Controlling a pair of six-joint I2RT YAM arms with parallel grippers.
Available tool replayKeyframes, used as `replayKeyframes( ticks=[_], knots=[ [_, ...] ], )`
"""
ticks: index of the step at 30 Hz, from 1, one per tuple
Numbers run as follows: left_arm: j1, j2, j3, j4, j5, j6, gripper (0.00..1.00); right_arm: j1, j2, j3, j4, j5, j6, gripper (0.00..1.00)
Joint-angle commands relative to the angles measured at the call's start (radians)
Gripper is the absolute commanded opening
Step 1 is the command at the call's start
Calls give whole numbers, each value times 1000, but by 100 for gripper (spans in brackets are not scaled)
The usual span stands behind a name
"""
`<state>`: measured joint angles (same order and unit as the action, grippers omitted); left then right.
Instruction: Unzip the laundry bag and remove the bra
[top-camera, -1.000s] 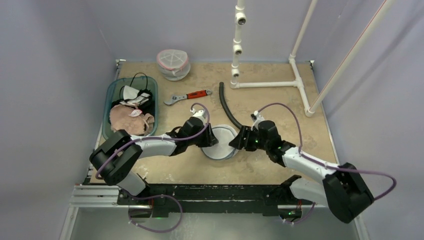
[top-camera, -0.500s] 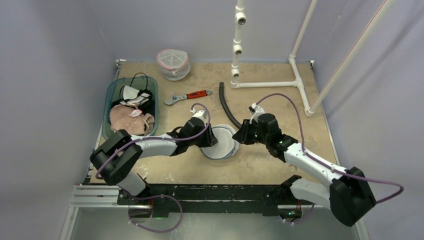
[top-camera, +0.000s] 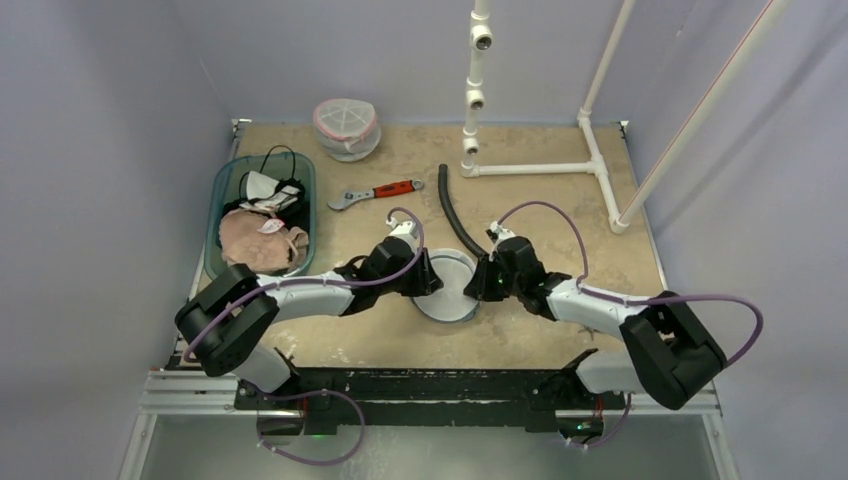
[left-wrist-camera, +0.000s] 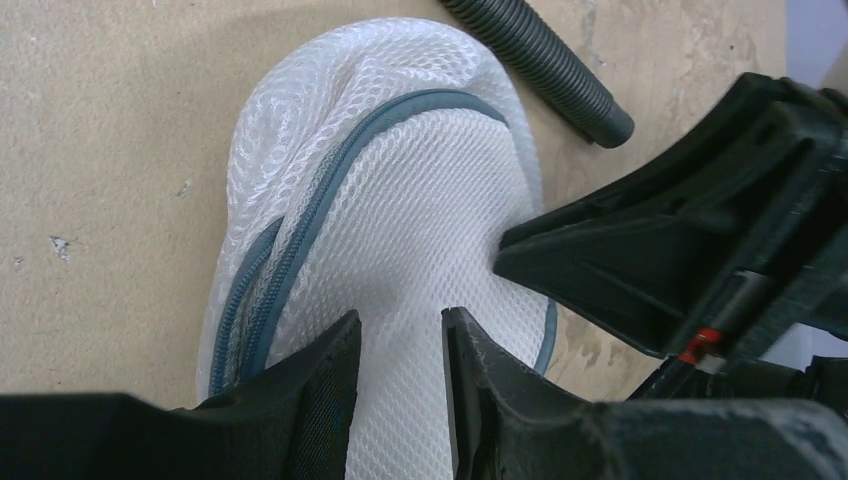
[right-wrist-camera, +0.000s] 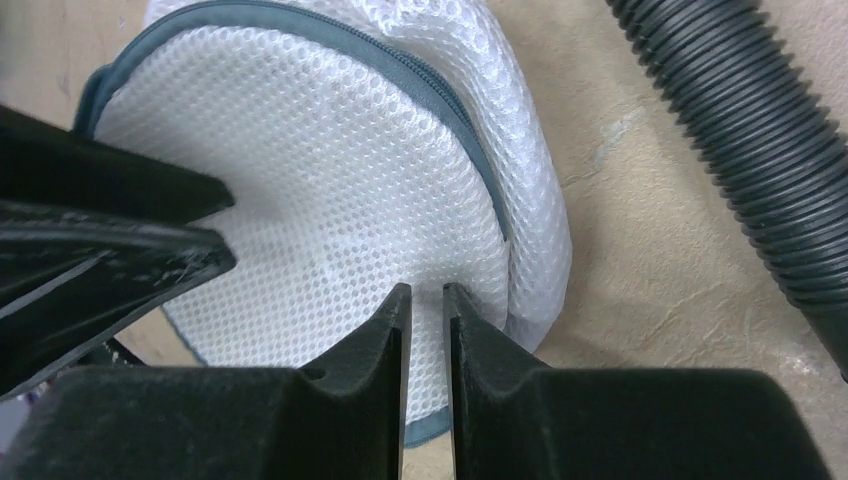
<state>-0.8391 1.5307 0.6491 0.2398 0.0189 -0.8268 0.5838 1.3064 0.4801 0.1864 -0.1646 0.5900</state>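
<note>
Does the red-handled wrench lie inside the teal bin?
No, the wrench lies on the bare table, to the right of the teal bin.

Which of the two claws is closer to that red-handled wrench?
Left. The left gripper is partly open over the laundry bag's left side, just toward the arms' bases from the wrench; the right gripper pinches the bag's right edge, farther off across the bag.

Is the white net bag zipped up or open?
Zipped up, as far as it shows: the grey zipper runs closed round the edge of the mesh bag, with no gap. The rest is hidden.
</note>
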Motion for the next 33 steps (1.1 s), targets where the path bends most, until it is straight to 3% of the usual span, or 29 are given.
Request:
replayKeyframes(
  ticks=[1,8,25,28,33],
  knots=[
    [-3,-34,25,29,-6,14,35,2,40,-34,51,67,54,21],
    [-4,3,23,31,-17,29,35,0,106,-37,73,70,86,22],
    [-4,29,-85,116,-39,32,36,-2,-4,-81,22,113,127,26],
    [-3,-36,-85,103,-31,30,36,-2,-80,-64,-14,117,94,31],
    [-3,-154,-39,3,-37,35,39,-2,-269,4,-148,142,81,54]
  ],
)
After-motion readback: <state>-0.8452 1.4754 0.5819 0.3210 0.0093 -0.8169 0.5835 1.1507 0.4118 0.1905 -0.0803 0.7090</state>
